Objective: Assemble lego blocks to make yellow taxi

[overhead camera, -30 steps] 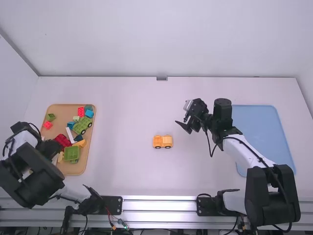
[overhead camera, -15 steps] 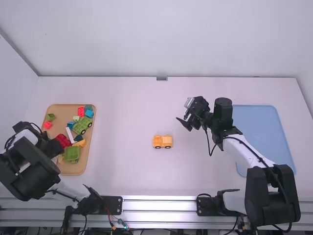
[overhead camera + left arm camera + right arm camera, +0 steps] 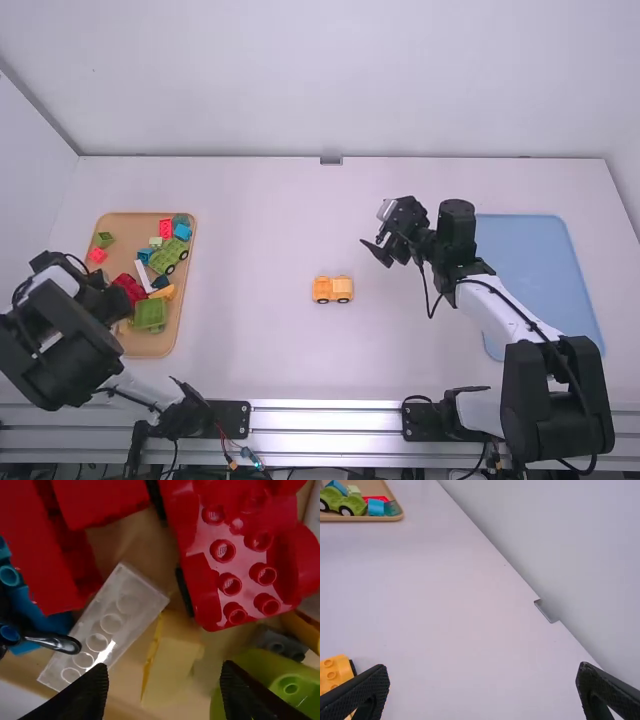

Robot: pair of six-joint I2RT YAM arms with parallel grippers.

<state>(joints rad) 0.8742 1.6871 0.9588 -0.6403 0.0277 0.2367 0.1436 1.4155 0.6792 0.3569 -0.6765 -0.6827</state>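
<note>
One yellow vehicle base [image 3: 332, 289] stands upright on wheels on the worktop [image 3: 250, 230] in the high view, well to the right of the wooden tray [image 3: 148, 345]. I judge the step in hand as fetching the next yellow piece to go on top of it. The left arm [image 3: 60, 345] leans over the wooden tray's left side and near half; the right arm [image 3: 455, 240] is well to its right, beyond the yellow vehicle base. Against the earlier frames, the green block [image 3: 150, 314] at the wooden tray's near end has turned and shifted slightly, probably nudged during the reach; the left arm's wrist has moved a little since the first frame, while the yellow vehicle base sits where it did.

In the left wrist view, the left gripper [image 3: 165, 672] has its fingers spread, with a yellow block [image 3: 172, 665] lying in the wooden tray between their lines, ungripped. Close beside it are a clear brick [image 3: 107, 625] and a red piece [image 3: 240, 555]. The next move likely calls for lowering straight and closing on the yellow block; a finger could catch the clear brick or the green block.

In the right wrist view, the right gripper [image 3: 482, 672] is spread wide and empty, well apart from the wooden tray. The base's bare studs seem ready to take a piece.
</note>
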